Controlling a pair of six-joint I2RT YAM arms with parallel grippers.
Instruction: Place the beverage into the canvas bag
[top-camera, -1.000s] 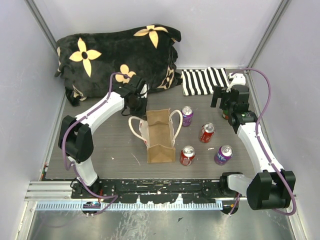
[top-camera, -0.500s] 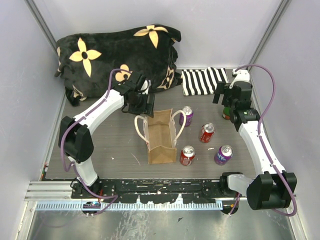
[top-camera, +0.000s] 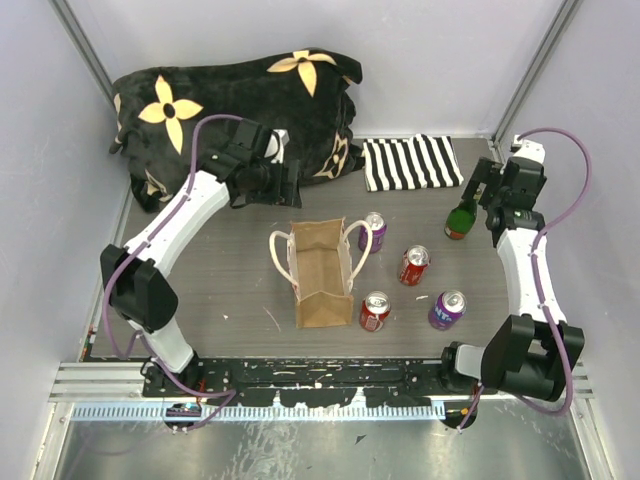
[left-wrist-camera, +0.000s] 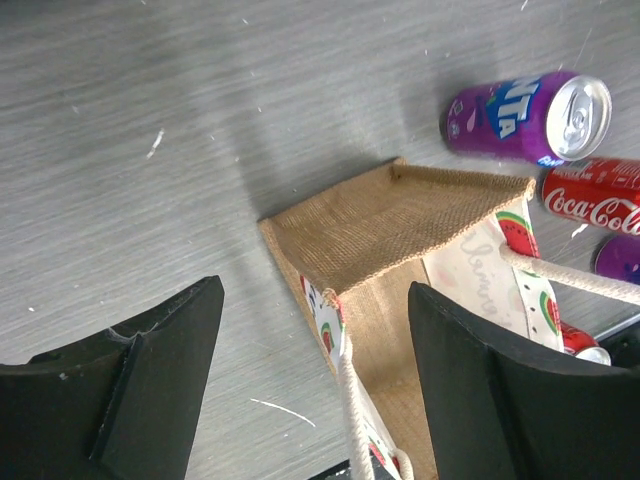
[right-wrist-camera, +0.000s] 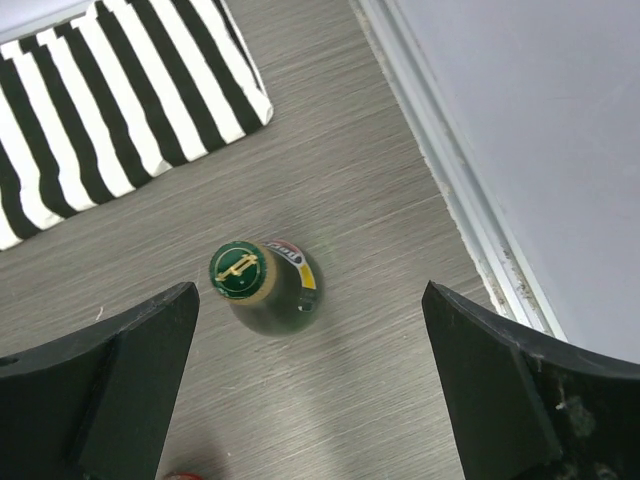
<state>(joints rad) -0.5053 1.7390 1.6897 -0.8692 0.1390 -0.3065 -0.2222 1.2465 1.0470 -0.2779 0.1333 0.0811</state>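
Worktop (top-camera: 200, 290), top view.

- Near red can (top-camera: 375, 310): upright, just beside the bag's near right corner.
- Near purple can (top-camera: 446, 309): at that can's 3 o'clock, apart from it.
- Bag (top-camera: 320, 272): stands mid-worktop, with its cream handles splayed to 9 and 3 o'clock.
- Far red can (top-camera: 414, 265): at the bag's 3 o'clock.
- Far purple can (top-camera: 373, 231): at the bag's 1 o'clock, beside the right handle.
- Bottle (top-camera: 459, 220): green, upright, well apart at the bag's 2 o'clock.
- Right gripper (top-camera: 480, 190): above the bottle, spread wide and empty. The wrist view shows the bottle between the fingers, untouched.
- Left gripper (top-camera: 283, 183): at the bag's 11 o'clock, spread wide, empty and clear of the bag.
- Striped cloth (top-camera: 410, 162): at the bag's 1 o'clock.
- Cushion (top-camera: 235, 110): at the bag's 11 o'clock.
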